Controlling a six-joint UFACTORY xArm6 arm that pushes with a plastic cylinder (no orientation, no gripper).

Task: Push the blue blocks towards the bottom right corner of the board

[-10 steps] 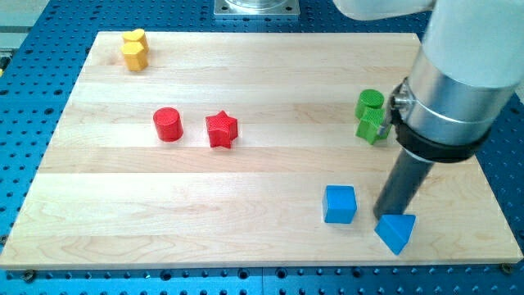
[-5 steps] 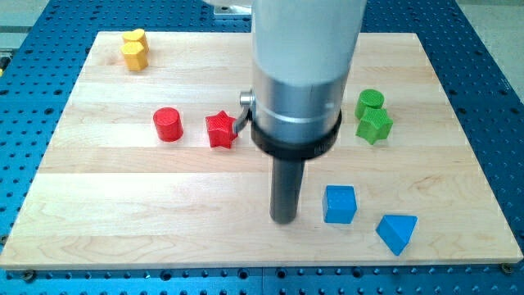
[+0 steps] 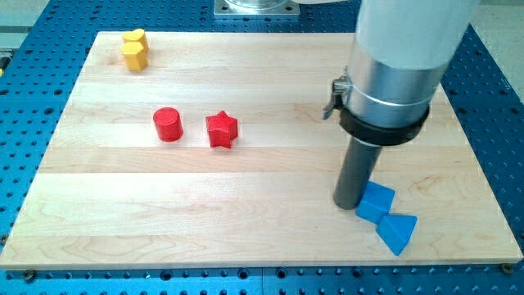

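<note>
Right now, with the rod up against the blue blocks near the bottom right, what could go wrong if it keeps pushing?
1. My tip sits at the left edge of the blue cube, which touches the blue wedge; an off-centre push may spin the cube instead of sliding it.
2. The wedge lies close to the board's bottom edge, so it could slide off.
3. The arm hides the area behind it, so anything there could be bumped.

I'm working in what looks like a robotics lab: a pale wooden board serves as my counter, lying on a blue perforated metal base studded with bolt holes, with the arm's grey mounting plate at the view's top.
</note>
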